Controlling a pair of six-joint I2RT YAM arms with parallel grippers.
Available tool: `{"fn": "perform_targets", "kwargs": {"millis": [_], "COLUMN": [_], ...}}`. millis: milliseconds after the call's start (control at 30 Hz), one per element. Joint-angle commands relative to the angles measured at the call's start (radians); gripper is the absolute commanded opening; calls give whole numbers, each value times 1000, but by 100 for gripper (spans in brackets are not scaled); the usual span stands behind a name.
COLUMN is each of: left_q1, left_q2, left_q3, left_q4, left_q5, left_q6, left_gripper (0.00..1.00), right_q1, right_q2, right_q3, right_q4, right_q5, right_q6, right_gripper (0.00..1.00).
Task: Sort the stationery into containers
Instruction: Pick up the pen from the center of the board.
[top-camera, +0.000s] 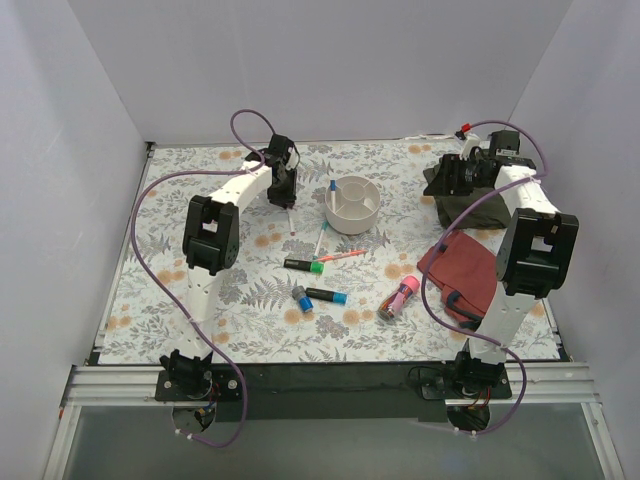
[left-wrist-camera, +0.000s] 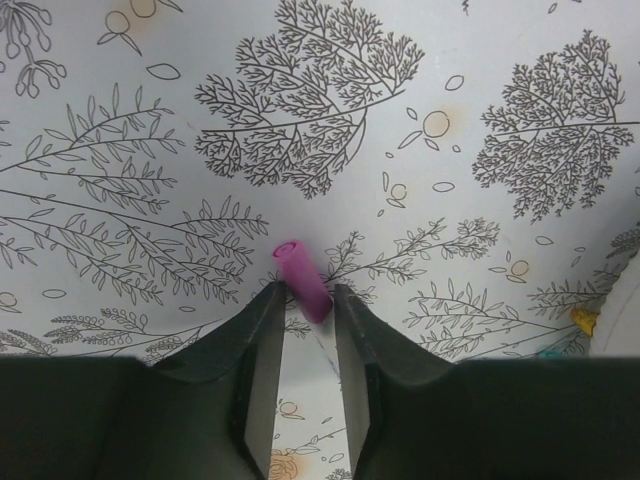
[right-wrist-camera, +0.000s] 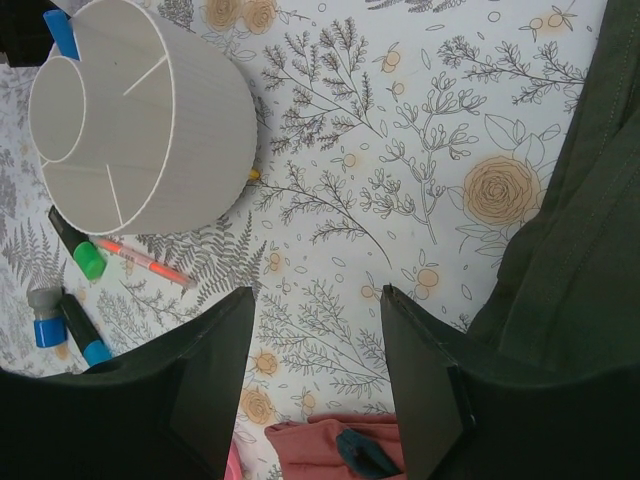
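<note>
The left tool (left-wrist-camera: 307, 293) is closing on a thin pen (left-wrist-camera: 301, 276) (pink cap, barrel seemingly white); the right tool (right-wrist-camera: 315, 300) stands spread.

The off-white ribbed cup (top-camera: 352, 205) stands upright and has dividers inside. A blue-capped pen (top-camera: 332, 189) stands in it at its left rim. Left of the cup, the left tool (left-wrist-camera: 306, 292) is closing on a pink-capped pen (left-wrist-camera: 302, 275) lying on the table. Just in front of the cup lie a thin white pen (top-camera: 320, 240), an orange-pink pen (top-camera: 341, 256) and a green-capped black marker (top-camera: 303, 265). Further in front lie a grey-blue stub (top-camera: 299, 297), a blue-capped black marker (top-camera: 327, 296) and, rightward, a fat pink marker (top-camera: 398, 298).
</note>
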Motion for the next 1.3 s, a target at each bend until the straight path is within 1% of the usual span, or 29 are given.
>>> {"fn": "perform_targets", "kwargs": {"millis": [0, 167, 267, 300, 333, 433, 533, 567, 667, 767, 800, 867, 900, 933, 967, 1000, 1033, 1067, 1100, 1133, 1167, 1200, 1267], "left_q1": [7, 7, 7, 6, 7, 6, 12, 15, 24, 30, 33, 36, 38, 36, 39, 39, 41, 41, 41, 42, 41, 36, 24], "left_q2": [36, 11, -2, 1, 4, -2, -32, -41, -108, -173, -220, -301, -329, -357, -410, -439, -467, -511, -528, -539, -544, -538, -512], "left_q3": [-41, -79, -105, -105, -96, -62, 26, 78, 131, 96, 47, -37, -83, -187, -240, -307, -420, -482, -530, -600, -617, -621, -607], "left_q4": [-52, -75, -72, -74, -72, -78, -104, -114, -105, 9, 102, 217, 351, 426, 504, 690, 784, 899, 1093, 1180, 1254, 1338, 1376], "left_q5": [-10, 4, 4, 35, 56, 99, 153, 177, 231, 271, 315, 362, 400, 420, 446, 498, 517, 527, 543, 553, 552, 549, 540], "left_q6": [16, 9, 13, 18, 24, 36, 47, 51, 82, 119, 128, 137, 140, 140, 137, 133, 118, 92, 76, 56, 12, 1, -25], "left_gripper": [23, 22, 12, 5, 1, 0, 0, 0, 0, 0, 0, 0, 0, 0, 0, 0, 0, 0, 0, 0, 0, 0, 0], "right_q1": [-5, -5, -5, -5, -5, -5, -5, -5, -5, -5, -5, -5, -5, -5, -5, -3, -3, -3, -3, -3, -3, -3, -3], "right_q2": [-39, -39, -33, -27, -27, -26, -32, -32, -44, -58, -64, -73, -81, -84, -88, -98, -102, -107, -115, -121, -130, -134, -145], "right_q3": [-10, -13, -2, -1, 1, 8, 15, 16, 18, 10, 8, -1, -7, -10, -12, -18, -21, -24, -30, -34, -41, -51, -62], "right_q4": [15, 19, 17, 19, 19, 17, 14, 15, 14, 15, 12, 14, 12, 14, 14, 14, 11, 11, 9, 9, 8, 8, 6], "right_q5": [-28, -28, -28, -30, -28, -27, -14, -11, -5, 9, 19, 28, 30, 33, 38, 41, 44, 50, 52, 55, 59, 61, 64], "right_q6": [7, 8, 10, 13, 14, 16, 14, 13, 8, -1, -4, -15, -16, -16, -18, -24, -26, -29, -35, -39, -39, -44, -44], "right_gripper": [62, 62, 62, 62, 62, 62, 61, 61, 61, 61, 61, 61, 61, 61, 61, 61, 61, 61, 61, 61, 61, 61, 61]}}
